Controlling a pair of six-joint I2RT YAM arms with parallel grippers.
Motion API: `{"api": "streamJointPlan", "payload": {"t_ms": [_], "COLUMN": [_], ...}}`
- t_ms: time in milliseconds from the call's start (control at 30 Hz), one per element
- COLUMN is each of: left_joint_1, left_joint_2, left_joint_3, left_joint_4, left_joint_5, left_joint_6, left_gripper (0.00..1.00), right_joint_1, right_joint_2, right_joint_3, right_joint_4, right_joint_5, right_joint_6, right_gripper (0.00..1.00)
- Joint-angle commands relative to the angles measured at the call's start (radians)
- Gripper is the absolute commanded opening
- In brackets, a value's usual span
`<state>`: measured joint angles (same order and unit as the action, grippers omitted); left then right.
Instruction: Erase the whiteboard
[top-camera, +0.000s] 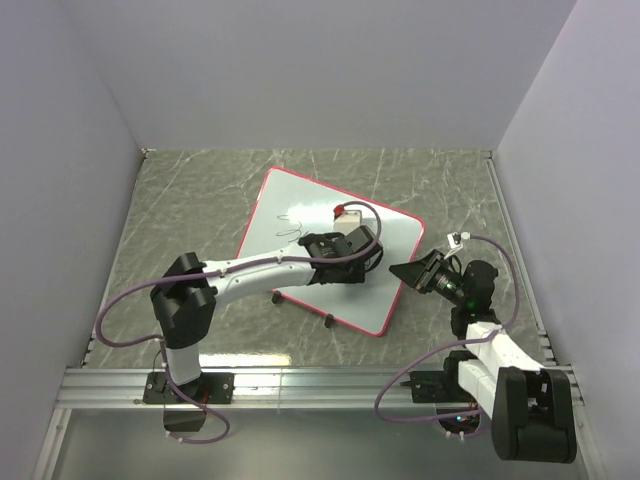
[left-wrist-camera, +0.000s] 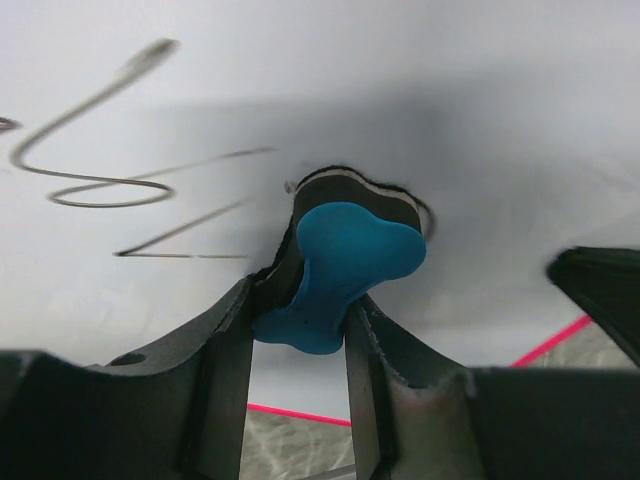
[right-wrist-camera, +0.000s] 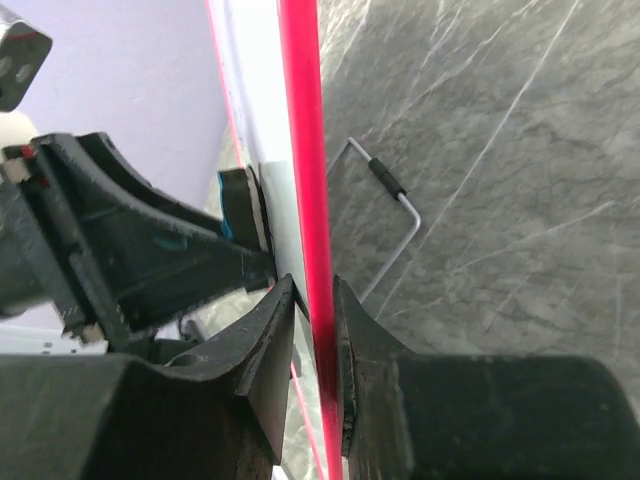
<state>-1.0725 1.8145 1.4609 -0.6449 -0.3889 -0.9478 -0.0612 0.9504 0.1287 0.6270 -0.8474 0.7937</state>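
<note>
The whiteboard (top-camera: 300, 205) lies tilted on the table, white with a red-pink rim and dark scribbles (top-camera: 290, 226) near its middle. My left gripper (top-camera: 366, 246) is over the board's right part, shut on the small blue-black eraser (left-wrist-camera: 350, 250), which presses on the board surface (left-wrist-camera: 480, 120) just right of the scribbles (left-wrist-camera: 100, 180). My right gripper (top-camera: 404, 271) is at the board's right edge. In the right wrist view its jaws (right-wrist-camera: 313, 320) are shut on the red rim (right-wrist-camera: 303, 150).
A small red-topped camera sits on my left arm's wrist. Two black feet (top-camera: 328, 320) stick out at the board's near edge. A wire stand (right-wrist-camera: 395, 200) shows under the board. Walls enclose the grey marble table (top-camera: 200, 200).
</note>
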Motion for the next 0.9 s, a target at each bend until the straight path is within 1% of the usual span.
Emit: {"api": "streamJointPlan", "payload": {"t_ms": [0, 67, 167, 300, 333, 400, 500, 533, 600, 633, 700, 733, 800, 833, 867], "left_joint_1": [-0.036, -0.052, -0.081, -0.09, -0.083, -0.061, 0.014, 0.055, 0.098, 0.144, 0.189, 0.231, 0.276, 0.323, 0.35], "left_joint_2": [0.086, 0.114, 0.157, 0.18, 0.175, 0.161, 0.144, 0.14, 0.131, 0.128, 0.105, 0.094, 0.051, 0.036, 0.02], "left_joint_3": [0.024, 0.026, 0.062, 0.11, 0.116, 0.127, 0.115, 0.104, 0.081, 0.072, 0.032, 0.009, -0.074, -0.103, -0.158], "left_joint_4": [0.143, 0.191, 0.203, 0.131, 0.108, 0.044, -0.028, -0.035, -0.07, -0.078, -0.093, -0.079, -0.056, -0.033, -0.019], "left_joint_5": [0.044, 0.064, 0.085, 0.071, 0.038, 0.019, -0.001, -0.002, -0.01, -0.014, -0.027, -0.028, -0.03, -0.03, -0.027], "left_joint_6": [-0.025, -0.037, -0.034, -0.049, -0.048, -0.049, -0.043, -0.034, -0.016, -0.008, 0.007, 0.018, 0.047, 0.055, 0.075], "left_gripper": [0.0, 0.0, 0.0, 0.0, 0.0, 0.0, 0.0, 0.0, 0.0, 0.0, 0.0, 0.0, 0.0, 0.0, 0.0], "right_joint_1": [0.004, 0.006, 0.006, 0.006, 0.006, 0.006, 0.006, 0.006, 0.006, 0.006, 0.006, 0.006, 0.006, 0.006, 0.006], "right_joint_2": [-0.024, -0.038, -0.052, -0.071, -0.076, -0.099, -0.119, -0.122, -0.131, -0.137, -0.153, -0.156, -0.157, -0.156, -0.145], "right_joint_3": [0.022, 0.022, 0.022, 0.028, 0.032, 0.054, 0.081, 0.086, 0.091, 0.091, 0.095, 0.1, 0.112, 0.118, 0.129], "right_joint_4": [0.004, -0.022, -0.042, -0.079, -0.091, -0.151, -0.229, -0.236, -0.262, -0.271, -0.3, -0.309, -0.328, -0.334, -0.342], "right_joint_5": [-0.009, -0.002, -0.007, -0.01, -0.01, -0.005, -0.01, -0.015, -0.025, -0.027, -0.021, -0.019, -0.018, -0.021, -0.024], "right_joint_6": [-0.034, -0.042, -0.044, -0.037, -0.043, -0.069, -0.103, -0.102, -0.111, -0.114, -0.125, -0.128, -0.137, -0.142, -0.145], "right_gripper": [0.0, 0.0, 0.0, 0.0, 0.0, 0.0, 0.0, 0.0, 0.0, 0.0, 0.0, 0.0, 0.0, 0.0, 0.0]}}
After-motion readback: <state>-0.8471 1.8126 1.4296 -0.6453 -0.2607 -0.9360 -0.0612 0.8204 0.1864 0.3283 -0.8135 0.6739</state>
